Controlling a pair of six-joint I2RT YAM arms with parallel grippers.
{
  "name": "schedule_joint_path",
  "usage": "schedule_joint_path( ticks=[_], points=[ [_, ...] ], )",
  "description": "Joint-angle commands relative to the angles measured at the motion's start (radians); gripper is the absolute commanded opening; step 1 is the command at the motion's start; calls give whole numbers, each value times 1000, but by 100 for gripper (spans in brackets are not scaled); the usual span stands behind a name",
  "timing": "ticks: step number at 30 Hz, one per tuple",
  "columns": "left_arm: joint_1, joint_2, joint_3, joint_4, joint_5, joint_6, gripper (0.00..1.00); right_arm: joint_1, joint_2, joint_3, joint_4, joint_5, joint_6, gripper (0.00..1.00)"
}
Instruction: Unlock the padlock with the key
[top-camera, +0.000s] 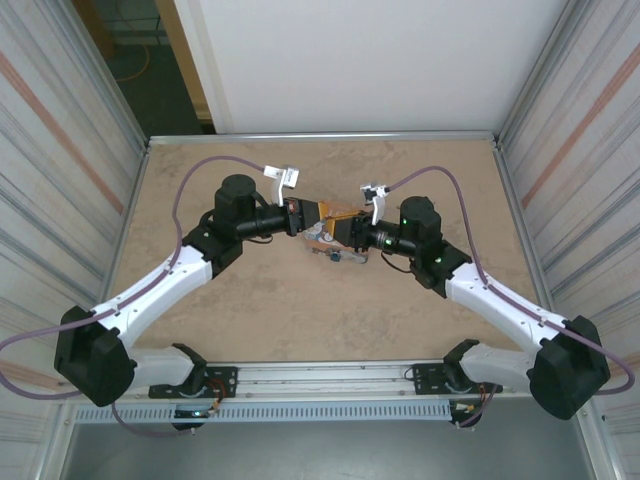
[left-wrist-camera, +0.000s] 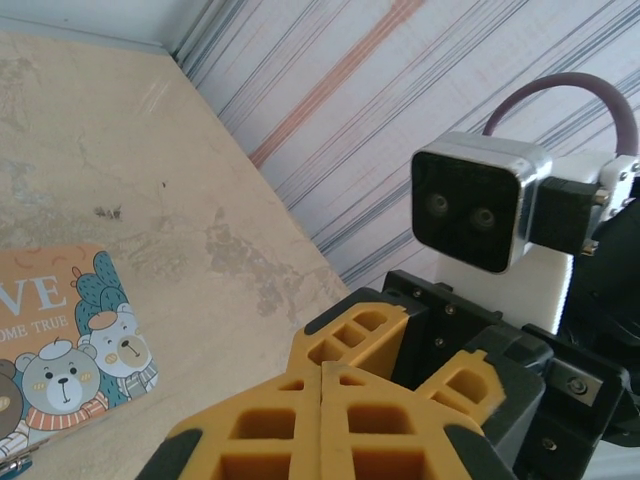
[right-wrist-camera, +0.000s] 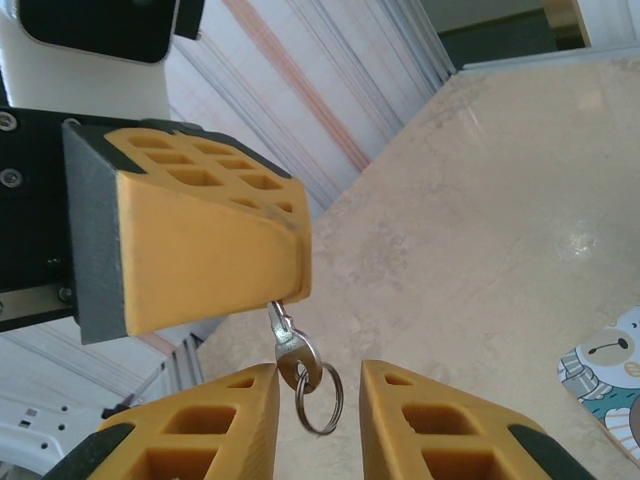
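Fingers (right-wrist-camera: 200, 240) of left gripper (left-wrist-camera: 321, 378) are clenched on the key (right-wrist-camera: 290, 345), with its ring (right-wrist-camera: 320, 400) hung below. Fingers of right gripper (right-wrist-camera: 318, 370) are closing, one on either side of the ring. Tiny padlock (top-camera: 331, 256) is seen on desk (top-camera: 300, 320) under both grippers, beside orange tin box (left-wrist-camera: 70, 340); contact cannot be told.

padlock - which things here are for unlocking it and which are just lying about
For the job: padlock; key on its ring, pinched by the left gripper; right gripper, closing by the ring.
Lying about: tin box with cartoon bears.
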Motion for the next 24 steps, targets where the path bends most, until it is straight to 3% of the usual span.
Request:
schedule_joint_path(
  ticks=[1, 8, 13, 16, 24],
  points=[
    [5, -30, -8, 40, 30, 0, 0, 6, 7, 47, 19, -17, 20, 24],
    [5, -27, -10, 40, 29, 1, 0, 5, 5, 48, 9, -3, 23, 14],
    [5, -30, -11, 37, 22, 5, 0, 6, -7, 47, -20, 14, 8, 0],
    [5, -33, -11, 36, 14, 7, 0, 5, -19, 41, -31, 27, 2, 0],
    [9, -66, -6, -11, -40, 40, 38, -1, -42, 40, -117, 72, -49, 0]
  ],
)
